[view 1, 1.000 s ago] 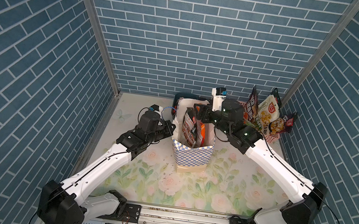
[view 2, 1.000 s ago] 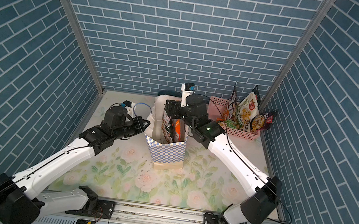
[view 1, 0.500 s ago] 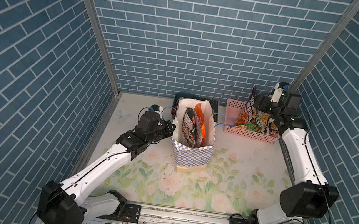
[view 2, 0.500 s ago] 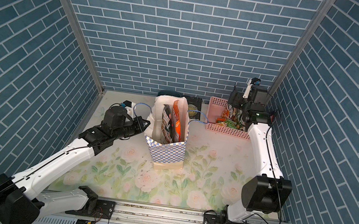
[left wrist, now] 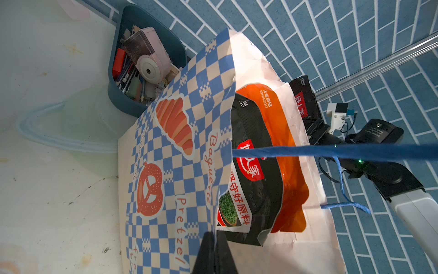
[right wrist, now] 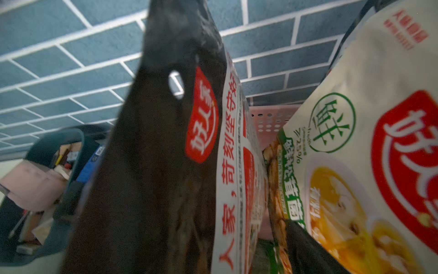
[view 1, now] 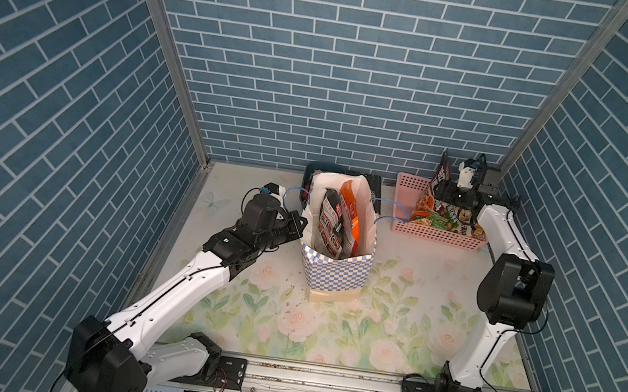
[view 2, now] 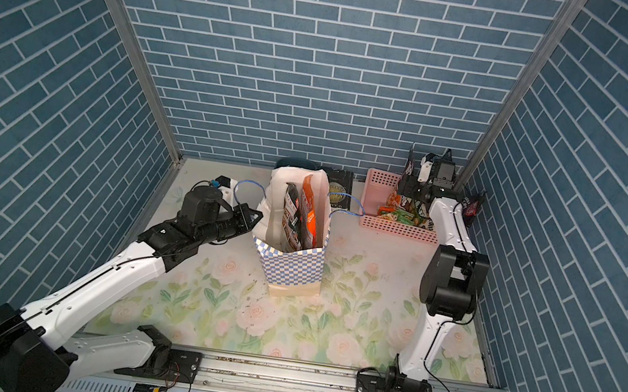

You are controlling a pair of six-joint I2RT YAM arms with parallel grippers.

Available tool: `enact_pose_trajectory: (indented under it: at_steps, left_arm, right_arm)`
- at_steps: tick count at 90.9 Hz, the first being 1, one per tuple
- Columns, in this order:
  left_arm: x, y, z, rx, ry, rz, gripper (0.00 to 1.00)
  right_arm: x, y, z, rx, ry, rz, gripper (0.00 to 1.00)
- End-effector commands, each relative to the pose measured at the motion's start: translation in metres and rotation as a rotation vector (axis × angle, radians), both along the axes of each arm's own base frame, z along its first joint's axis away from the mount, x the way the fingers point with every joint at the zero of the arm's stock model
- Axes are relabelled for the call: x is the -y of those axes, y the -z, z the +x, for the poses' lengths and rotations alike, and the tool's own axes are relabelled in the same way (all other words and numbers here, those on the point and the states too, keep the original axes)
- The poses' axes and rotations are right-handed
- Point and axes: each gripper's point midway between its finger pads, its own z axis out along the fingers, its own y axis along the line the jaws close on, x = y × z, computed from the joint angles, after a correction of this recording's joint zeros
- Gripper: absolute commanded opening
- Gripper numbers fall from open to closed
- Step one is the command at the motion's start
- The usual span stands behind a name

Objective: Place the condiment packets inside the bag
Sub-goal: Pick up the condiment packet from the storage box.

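Bag [view 1: 335, 271] mid-table [view 1: 393, 300], 2 packets [view 1: 329, 224] in it, bin [left wrist: 120, 102] behind bag, basket [view 1: 432, 235] to its right, more packets [view 1: 432, 218] in basket.

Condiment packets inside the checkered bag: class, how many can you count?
2. A black packet and an orange packet stand side by side inside the bag, their tops showing at its opening. More could be hidden lower down.

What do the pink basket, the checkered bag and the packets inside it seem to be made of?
The bag looks like matte paper: creased walls, ragged rim. The pink basket seems moulded plastic, evenly perforated. The packets look like glossy plastic film, catching highlights.
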Motion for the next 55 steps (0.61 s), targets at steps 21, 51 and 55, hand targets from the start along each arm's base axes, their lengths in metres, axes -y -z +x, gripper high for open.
enact_pose_trajectory:
  at_steps: [21,51,55]
  left_arm:
    - [0.007,-0.003,0.001,0.009,0.03,0.009,0.0]
    - [0.005,-0.004,0.0,0.014,0.025,0.01,0.0]
    - [0.005,-0.004,-0.001,0.016,0.024,0.009,0.0]
  right_arm:
    - [0.017,-0.011,0.026,0.042,0.067,-0.051,0.0]
    - [0.011,-0.136,0.003,0.323,0.059,-0.12,0.0]
    - [0.004,-0.156,-0.004,0.364,0.046,-0.125,0.0]
